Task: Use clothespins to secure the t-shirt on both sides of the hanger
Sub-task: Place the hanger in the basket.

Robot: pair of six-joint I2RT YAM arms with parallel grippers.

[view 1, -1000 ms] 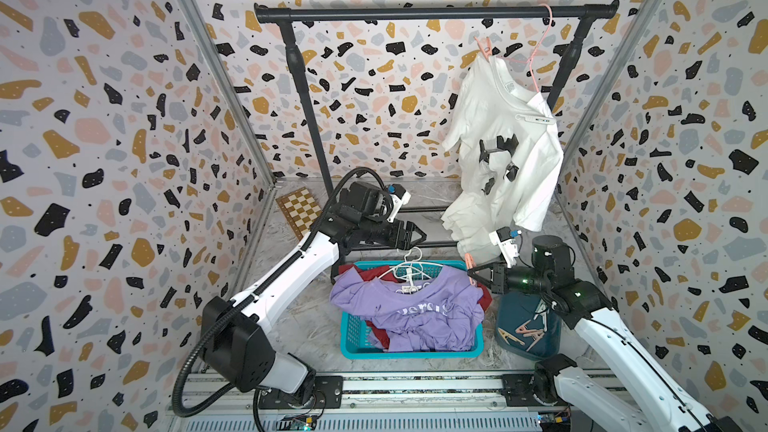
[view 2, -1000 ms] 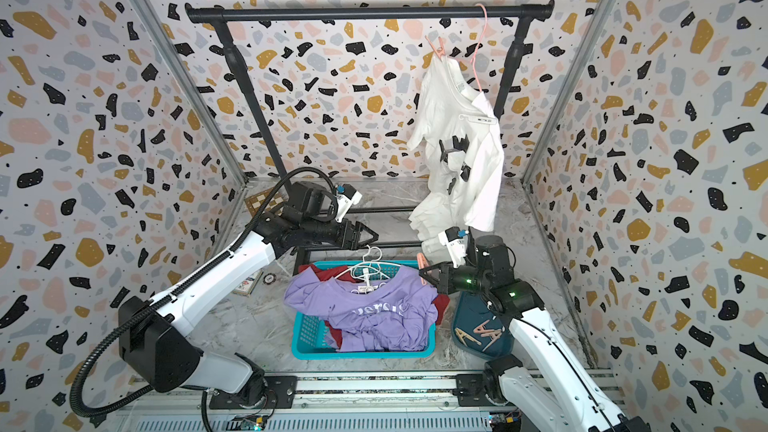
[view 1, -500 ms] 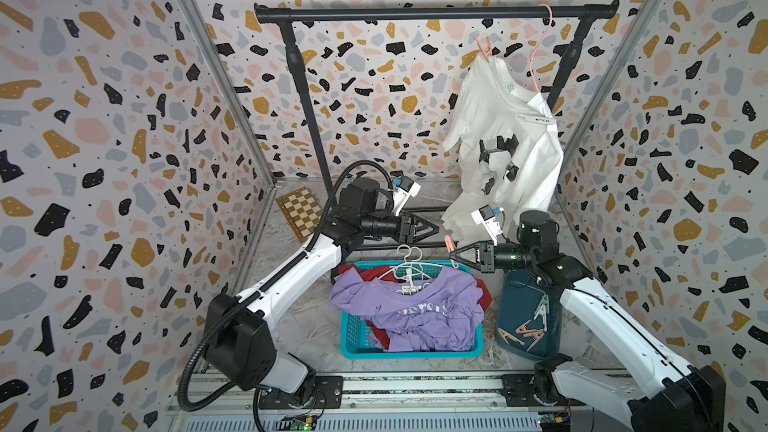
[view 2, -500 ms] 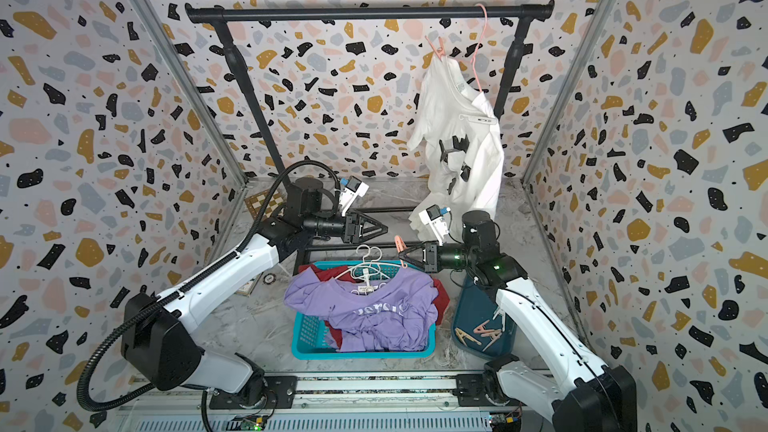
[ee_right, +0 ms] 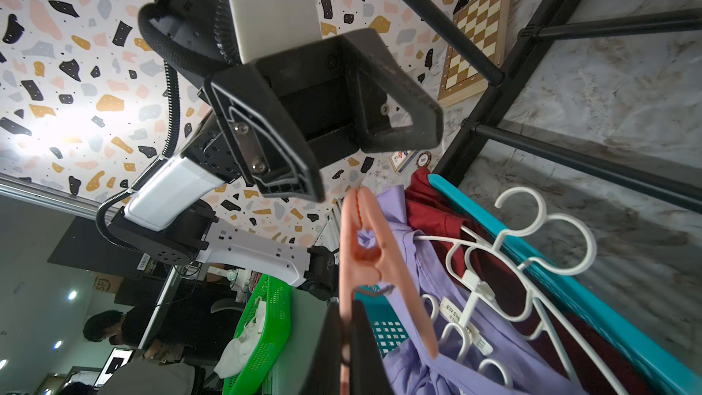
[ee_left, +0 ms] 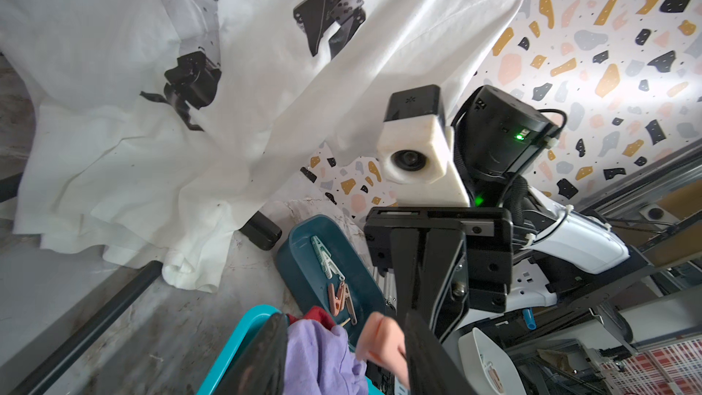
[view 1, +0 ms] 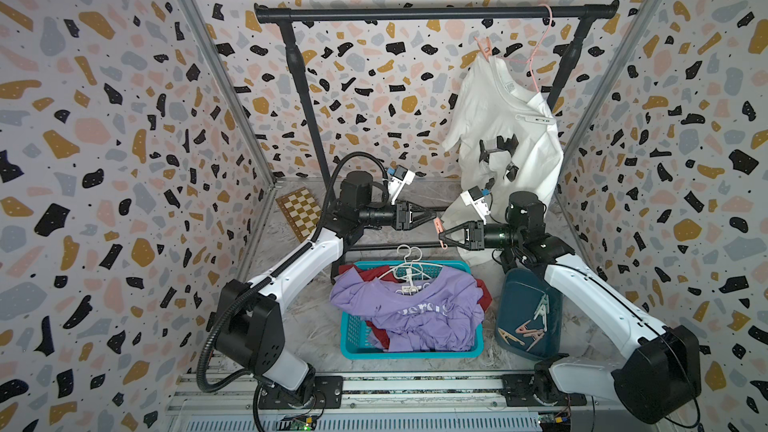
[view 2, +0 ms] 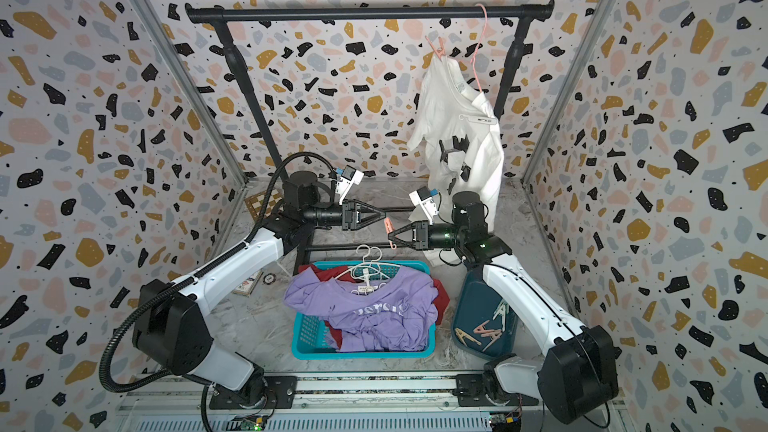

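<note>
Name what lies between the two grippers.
A pink clothespin, pinched in the right gripper, its free end at the open left gripper tips; both top views show it.

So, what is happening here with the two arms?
A handover seems under way. The right end effector is shut on a peach clothespin, and the left end effector, jaws open, sits at its free end. The white t-shirt hangs on a pink hanger on the rail, with one pink clothespin already on one shoulder.
</note>
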